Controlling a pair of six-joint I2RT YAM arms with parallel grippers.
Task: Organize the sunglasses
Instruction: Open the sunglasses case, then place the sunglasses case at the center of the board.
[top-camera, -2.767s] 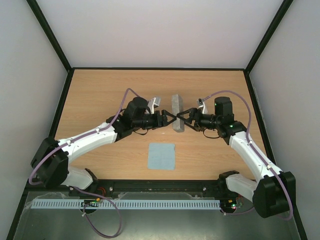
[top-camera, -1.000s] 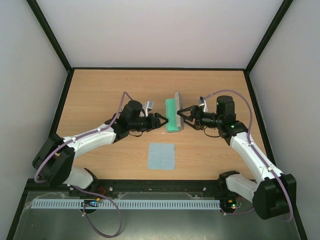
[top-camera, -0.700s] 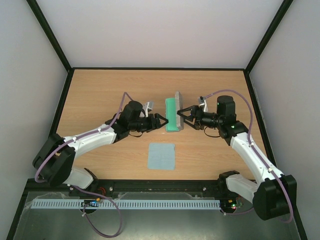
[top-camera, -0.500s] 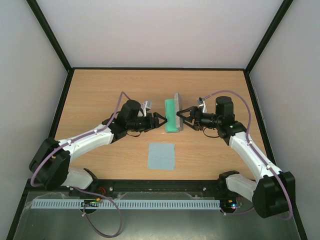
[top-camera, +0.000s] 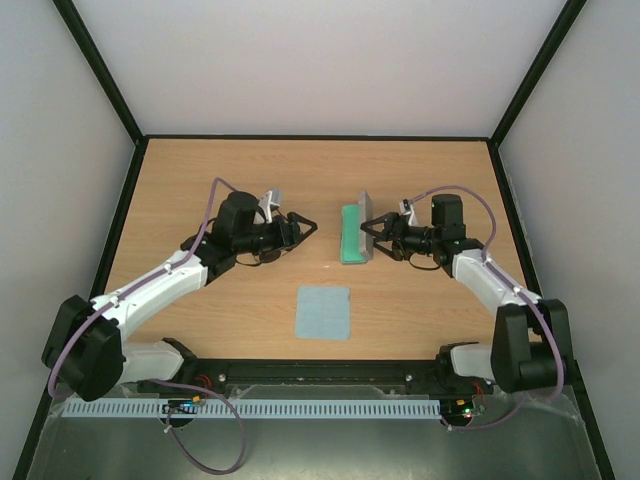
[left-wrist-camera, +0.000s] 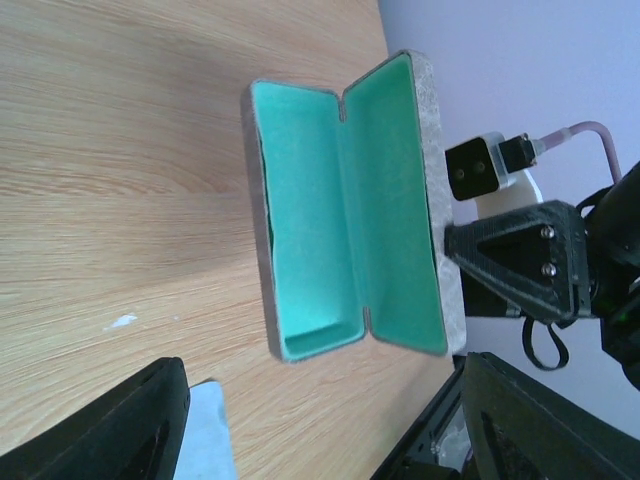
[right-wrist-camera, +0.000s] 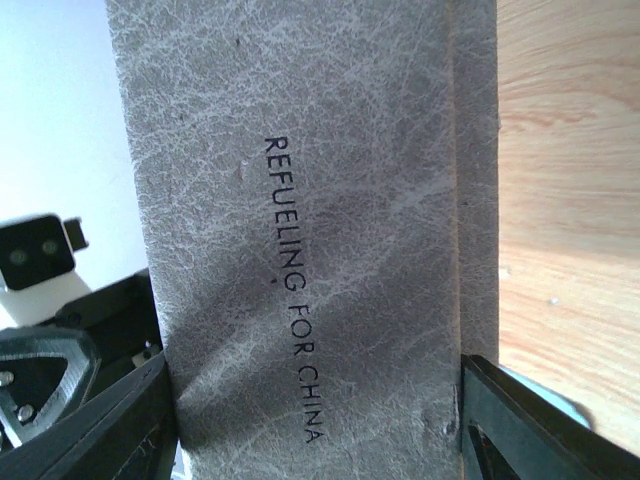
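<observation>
The grey case (top-camera: 352, 236) lies open mid-table, its green inside (left-wrist-camera: 320, 220) bare and its lid standing up on the right side. My right gripper (top-camera: 373, 236) is closed across the lid's grey back (right-wrist-camera: 300, 250), a finger at each edge. Well left of the case, my left gripper (top-camera: 306, 228) stands open with nothing between its fingers; in the left wrist view (left-wrist-camera: 330, 440) it faces the open case from a distance. The sunglasses are out of view in every frame.
A light blue square cloth (top-camera: 323, 312) lies flat nearer the arms' bases, and its corner (left-wrist-camera: 205, 430) shows beside my left finger. A small white fleck (left-wrist-camera: 120, 321) sits on the wood. Black frame edges border the table.
The case, closed at first, now lies open. My left gripper has pulled back to the left, away from the case, and opened wider. The right gripper stays at the lid.
</observation>
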